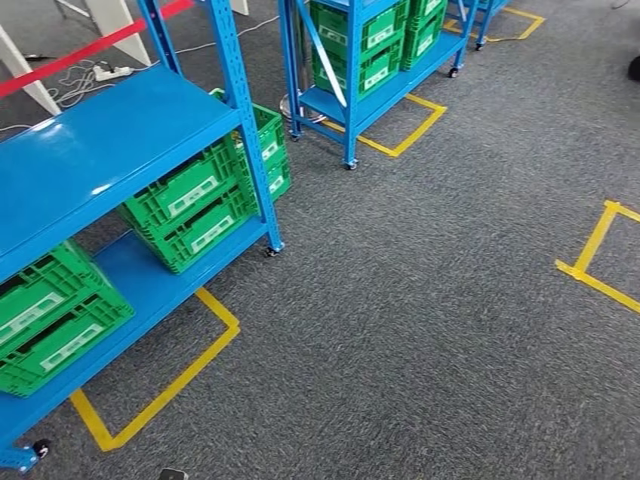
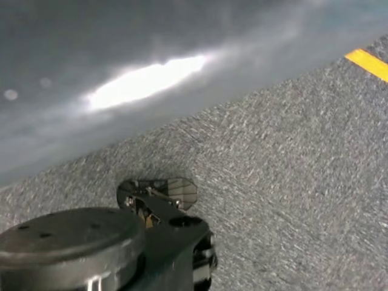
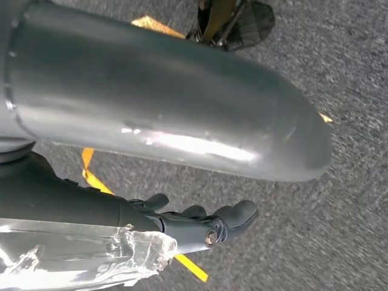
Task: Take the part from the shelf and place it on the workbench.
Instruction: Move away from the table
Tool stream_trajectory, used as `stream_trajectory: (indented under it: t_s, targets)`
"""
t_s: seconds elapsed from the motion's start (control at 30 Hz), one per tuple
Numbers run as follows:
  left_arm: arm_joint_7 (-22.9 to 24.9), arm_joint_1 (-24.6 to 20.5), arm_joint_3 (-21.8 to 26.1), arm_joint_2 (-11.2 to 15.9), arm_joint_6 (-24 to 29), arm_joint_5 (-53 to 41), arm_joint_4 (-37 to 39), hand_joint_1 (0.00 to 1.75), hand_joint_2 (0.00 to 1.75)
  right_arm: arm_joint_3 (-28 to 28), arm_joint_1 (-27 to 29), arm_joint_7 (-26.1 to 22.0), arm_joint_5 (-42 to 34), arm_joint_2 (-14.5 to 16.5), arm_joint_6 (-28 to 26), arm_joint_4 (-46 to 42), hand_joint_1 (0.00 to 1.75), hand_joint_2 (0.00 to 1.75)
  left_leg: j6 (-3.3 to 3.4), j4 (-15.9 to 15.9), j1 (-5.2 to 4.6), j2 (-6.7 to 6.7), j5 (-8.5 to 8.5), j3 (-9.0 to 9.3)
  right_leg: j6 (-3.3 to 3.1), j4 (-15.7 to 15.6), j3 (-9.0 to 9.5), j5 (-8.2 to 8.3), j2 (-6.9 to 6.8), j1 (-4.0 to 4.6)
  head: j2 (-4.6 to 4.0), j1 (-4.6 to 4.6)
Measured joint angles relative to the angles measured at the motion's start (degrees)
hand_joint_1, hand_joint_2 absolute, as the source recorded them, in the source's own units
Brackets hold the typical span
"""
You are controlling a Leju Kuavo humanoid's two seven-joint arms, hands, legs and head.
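— Saw a blue shelf (image 1: 98,150) on grey carpet (image 1: 423,320), green crates (image 1: 189,205) sitting on its lower board.
— Noticed yellow tape (image 1: 162,395) marking the carpet around it; spotted a second shelf (image 1: 355,100) behind, also loaded with crates.

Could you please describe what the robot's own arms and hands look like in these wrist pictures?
The right hand has dark, nearly black fingers with a small metal pin near the tips, behind crinkled clear plastic film. A smooth, glossy grey rounded casing runs above it. The left wrist view shows a dark round cap with small holes and black mechanical parts.
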Motion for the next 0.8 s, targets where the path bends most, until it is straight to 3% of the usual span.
stream_trajectory:
  t_s: [0.03,0.1,0.17,0.2,0.23,0.3,0.37,0.4,0.43,0.47,0.53,0.6,0.67,0.7,0.73,0.8]
  targets:
    - [0.1,-0.1,0.1,0.0,0.0,-0.1,-0.1,0.0,0.0,0.0,0.0,0.0,0.1,0.1,0.0,-0.1,0.0,0.0,-0.29,2.1,-0.02,1.6,-1.27,-0.99,-0.31,-0.2,0.17,-0.03,-0.83,-0.04,0.0,-0.19]
    - [0.2,-0.3,0.2,-0.1,0.0,-0.2,-0.1,0.0,0.0,-0.2,0.1,0.0,0.3,0.1,0.0,-0.1,0.0,0.0,-0.85,9.1,0.09,4.71,-4.68,-4.54,-0.82,-0.2,0.38,-0.3,-2.69,0.2,0.0,-0.57]
    - [0.3,-0.3,0.3,-0.1,-0.1,-0.3,-0.1,0.0,0.0,-0.4,0.2,0.0,0.4,0.1,0.0,-0.2,0.0,0.0,-1.12,14.3,0.31,5.53,-6.07,-7.35,-0.99,-0.2,0.57,-0.61,-4.5,0.36,0.0,-0.58]
    - [0.3,-0.2,0.4,-0.1,-0.1,-0.3,-0.1,0.0,0.0,-0.5,0.1,0.0,0.5,0.1,0.0,-0.2,0.0,0.0,-1.13,14.2,0.38,5.69,-5.17,-7.34,-0.99,-0.2,0.76,-0.78,-5.28,0.4,0.0,-0.58]
    - [0.4,-0.1,0.5,-0.1,-0.1,-0.3,-0.1,0.0,0.0,-0.5,0.1,0.0,0.5,0.1,0.0,-0.2,0.0,0.0,-1.0,11.8,0.38,6.02,-3.24,-6.12,-0.94,-0.2,1.07,-0.99,-6.0,0.43,0.0,-0.59]
    - [0.4,0.0,0.5,-0.1,-0.1,-0.3,-0.2,0.0,0.0,-0.7,0.1,0.0,0.6,0.2,0.0,-0.3,0.0,0.0,-0.33,4.5,-0.07,8.56,0.5,-2.32,-0.65,-0.3,1.65,-1.52,-7.31,0.59,0.0,-0.58]
    - [0.4,-0.3,0.6,-0.1,-0.1,-0.3,-0.3,0.0,0.0,-0.8,0.0,0.0,0.6,0.3,0.0,-0.3,0.0,0.0,0.44,0.0,-0.74,11.11,1.21,0.0,-0.04,-0.3,1.94,-2.12,-8.53,0.87,0.0,-0.58]
    - [0.4,-0.4,0.6,-0.1,-0.1,-0.3,-0.4,0.0,0.0,-0.9,0.0,0.0,0.6,0.3,0.0,-0.3,0.0,0.0,0.67,-0.6,-0.99,11.38,0.73,0.23,0.29,-0.4,2.15,-2.37,-9.23,0.99,0.0,-0.57]
    - [0.4,-0.4,0.6,-0.1,-0.1,-0.3,-0.4,0.0,0.0,-0.9,-0.1,0.0,0.7,0.3,0.0,-0.3,0.0,0.0,0.91,-0.9,-0.96,10.67,0.61,0.37,0.6,-0.6,2.65,-2.57,-10.0,1.04,0.0,-0.56]
    - [0.4,-0.3,0.6,-0.1,-0.1,-0.3,-0.4,0.0,0.0,-0.9,-0.2,0.0,0.7,0.3,0.0,-0.3,0.0,0.0,1.11,-1.2,-0.83,9.89,0.67,0.53,0.88,-0.6,2.99,-2.83,-9.91,1.02,0.0,-0.45]
    - [0.4,-0.1,0.6,-0.2,-0.1,-0.3,-0.6,0.0,0.0,-1.0,-0.5,-0.1,0.8,0.3,0.1,-0.4,0.0,0.0,1.68,-1.7,-0.4,8.34,0.8,1.01,1.37,1.9,2.19,-4.33,-7.1,0.8,0.0,-0.28]
    - [0.4,-0.3,0.6,-0.3,-0.1,-0.4,-0.7,0.0,0.0,-1.1,-0.4,0.0,0.8,0.3,0.1,-0.4,0.0,0.0,2.2,-1.8,-0.16,6.76,0.6,1.28,1.68,9.1,-1.88,-7.27,-3.67,0.53,0.0,-0.07]
    - [0.4,-0.3,0.6,-0.4,-0.1,-0.5,-0.7,0.0,0.0,-1.3,-0.2,0.0,0.8,0.3,0.2,-0.4,0.0,0.0,2.41,-1.8,-0.13,4.91,0.13,1.77,1.92,15.6,-6.46,-8.5,-2.87,0.47,0.0,0.01]
    - [0.4,-0.1,0.7,-0.5,-0.1,-0.5,-0.7,0.0,0.0,-1.4,-0.1,0.0,0.8,0.3,0.2,-0.4,0.0,0.0,2.36,-1.8,-0.1,3.98,-0.18,2.21,2.0,16.2,-7.58,-7.41,-2.78,0.46,0.0,0.03]
    - [0.4,0.0,0.7,-0.5,-0.1,-0.5,-0.7,0.0,0.0,-1.4,-0.1,0.0,0.8,0.3,0.2,-0.5,0.0,0.0,2.22,-1.8,-0.04,3.09,-0.55,2.8,2.05,14.4,-7.46,-5.15,-2.64,0.41,0.0,0.02]
    - [0.4,0.1,0.7,-0.6,-0.1,-0.5,-0.7,0.0,0.0,-1.4,0.0,0.0,0.8,0.3,0.2,-0.5,0.0,0.0,1.7,-1.7,0.04,1.46,-1.49,4.0,2.21,7.2,-5.14,-0.19,-0.9,0.14,0.0,0.07]
